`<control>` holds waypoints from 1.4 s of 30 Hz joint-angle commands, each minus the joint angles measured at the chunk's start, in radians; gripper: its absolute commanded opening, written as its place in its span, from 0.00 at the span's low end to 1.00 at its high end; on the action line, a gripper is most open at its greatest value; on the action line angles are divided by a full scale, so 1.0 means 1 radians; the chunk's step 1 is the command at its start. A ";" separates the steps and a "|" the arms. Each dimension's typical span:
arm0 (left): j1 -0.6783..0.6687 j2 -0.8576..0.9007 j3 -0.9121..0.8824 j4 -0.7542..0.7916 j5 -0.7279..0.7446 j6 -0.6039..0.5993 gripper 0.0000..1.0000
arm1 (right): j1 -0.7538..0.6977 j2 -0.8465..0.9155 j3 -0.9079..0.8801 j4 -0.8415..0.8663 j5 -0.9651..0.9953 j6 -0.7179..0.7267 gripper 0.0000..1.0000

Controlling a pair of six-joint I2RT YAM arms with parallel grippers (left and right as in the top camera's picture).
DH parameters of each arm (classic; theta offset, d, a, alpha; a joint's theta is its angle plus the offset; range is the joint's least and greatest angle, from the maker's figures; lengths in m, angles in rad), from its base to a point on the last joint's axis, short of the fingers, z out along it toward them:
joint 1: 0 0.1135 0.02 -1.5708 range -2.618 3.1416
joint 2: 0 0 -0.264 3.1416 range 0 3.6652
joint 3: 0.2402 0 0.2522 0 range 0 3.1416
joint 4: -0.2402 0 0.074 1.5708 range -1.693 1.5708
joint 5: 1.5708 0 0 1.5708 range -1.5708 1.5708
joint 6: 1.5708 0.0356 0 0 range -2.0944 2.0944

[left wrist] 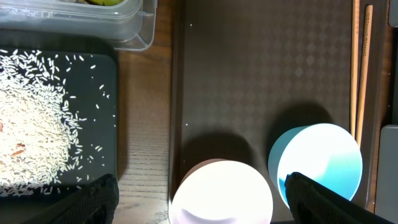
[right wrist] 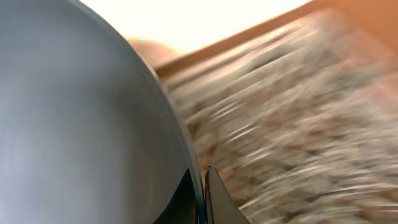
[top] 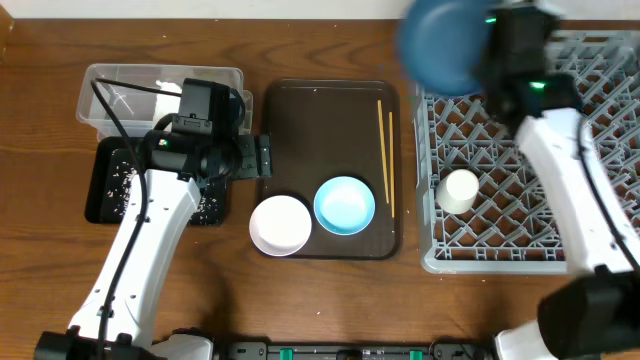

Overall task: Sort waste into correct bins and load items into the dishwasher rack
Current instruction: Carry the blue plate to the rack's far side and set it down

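- My right gripper [right wrist: 200,190] is pinched narrow on the rim of the dark-blue dish [top: 445,45], one finger on each face of it.
- The dish hangs raised above the far left corner of the grey dishwasher rack [top: 480,265]. It is blurred in the overhead view.
- A small white cup [top: 458,190] lies on the rack's lattice near its left wall.
- My left gripper [top: 262,157] hovers over the left edge of the dark-brown serving tray [top: 320,130], fingers spread wide and holding nothing.
- On that tray's near end sit the white bowl [top: 280,225] and the light-blue bowl [top: 345,205], side by side. The wooden chopsticks [top: 385,150] lie along its right side.
- Loose rice [left wrist: 31,118] is scattered in the black tray [left wrist: 106,124], and just beyond it the clear tub [top: 100,85] holds a crumpled white napkin [top: 150,98].
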 commanded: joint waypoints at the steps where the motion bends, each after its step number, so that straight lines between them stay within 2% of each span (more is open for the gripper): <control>1: 0.003 -0.011 0.017 -0.003 -0.017 0.006 0.88 | -0.057 0.020 0.001 0.037 0.408 -0.129 0.01; 12: 0.003 -0.011 0.017 -0.003 -0.017 0.006 0.88 | -0.248 0.159 0.001 0.423 0.475 -0.672 0.01; 17: 0.003 -0.011 0.017 -0.003 -0.017 0.006 0.88 | -0.304 0.236 0.001 0.507 0.483 -0.906 0.01; 20: 0.003 -0.011 0.017 -0.003 -0.017 0.006 0.88 | -0.322 0.274 0.001 0.533 0.484 -0.994 0.01; 30: 0.003 -0.011 0.017 -0.003 -0.017 0.006 0.88 | -0.319 0.302 0.001 0.557 0.465 -1.025 0.01; 42: 0.003 -0.011 0.017 -0.003 -0.017 0.006 0.88 | -0.249 0.302 0.001 0.376 0.437 -1.024 0.01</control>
